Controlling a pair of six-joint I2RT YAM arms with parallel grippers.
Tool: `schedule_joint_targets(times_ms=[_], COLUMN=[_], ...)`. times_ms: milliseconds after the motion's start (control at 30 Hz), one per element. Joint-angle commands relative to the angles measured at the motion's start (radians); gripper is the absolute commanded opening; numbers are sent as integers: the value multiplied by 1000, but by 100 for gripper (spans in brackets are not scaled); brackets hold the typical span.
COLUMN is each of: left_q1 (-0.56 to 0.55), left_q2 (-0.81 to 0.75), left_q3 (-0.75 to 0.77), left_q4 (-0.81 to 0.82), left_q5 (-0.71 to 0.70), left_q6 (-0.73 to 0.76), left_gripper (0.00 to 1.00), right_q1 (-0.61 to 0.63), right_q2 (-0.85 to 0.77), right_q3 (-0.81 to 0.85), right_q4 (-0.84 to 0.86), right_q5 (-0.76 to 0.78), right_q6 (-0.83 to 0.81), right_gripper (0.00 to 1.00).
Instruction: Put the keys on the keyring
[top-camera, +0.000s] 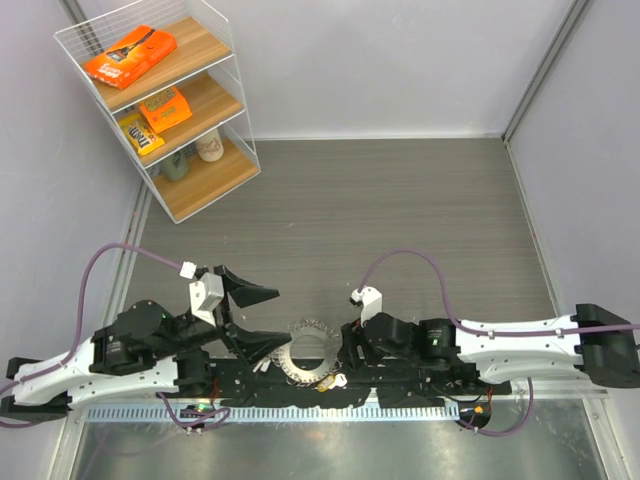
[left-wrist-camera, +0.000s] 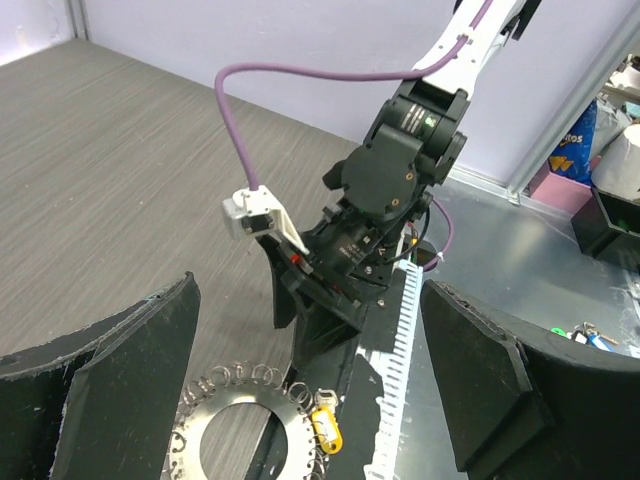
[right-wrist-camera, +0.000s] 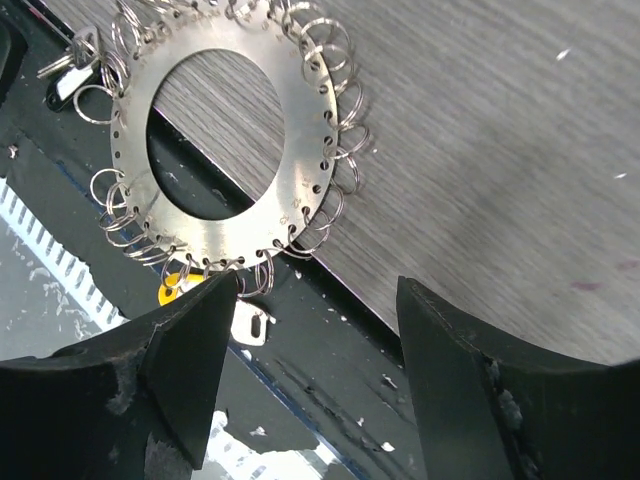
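Observation:
The keyring (top-camera: 292, 363) is a flat silvery disc with an open centre and many small wire rings round its rim. It lies at the near edge, half on a black mat, and shows in the left wrist view (left-wrist-camera: 299, 444) and the right wrist view (right-wrist-camera: 305, 120). A yellow-headed key (left-wrist-camera: 328, 430) lies against its near rim (top-camera: 327, 381), partly behind my right finger (right-wrist-camera: 172, 290). A small silvery key (right-wrist-camera: 65, 70) lies at the disc's other side. My left gripper (top-camera: 262, 318) is open and empty, just left of the disc. My right gripper (top-camera: 346, 352) is open and empty, just right of it.
A wire shelf (top-camera: 160, 100) with snack boxes stands at the back left. A white toothed strip (top-camera: 300, 412) runs along the near edge beside a metal plate. The black mat (right-wrist-camera: 340, 350) lies under both grippers. Small coloured bits (left-wrist-camera: 585, 335) lie on the metal plate.

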Motion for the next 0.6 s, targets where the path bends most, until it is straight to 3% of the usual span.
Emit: schedule_joint_targets(times_ms=[0, 267, 567], left_q1=[-5, -5, -5], left_q2=[-23, -46, -63], left_q3=[-9, -26, -27], left_q4=[17, 14, 2], left_q5=[1, -5, -13], left_q6=[-25, -25, -25], left_gripper=[100, 100, 99], right_q1=[-8, -30, -67], right_q2=[55, 201, 325], right_q3=[-38, -69, -92], right_q4=[183, 364, 490], right_q5=[-54, -152, -178], right_q6=[140, 186, 217], right_gripper=[72, 69, 56])
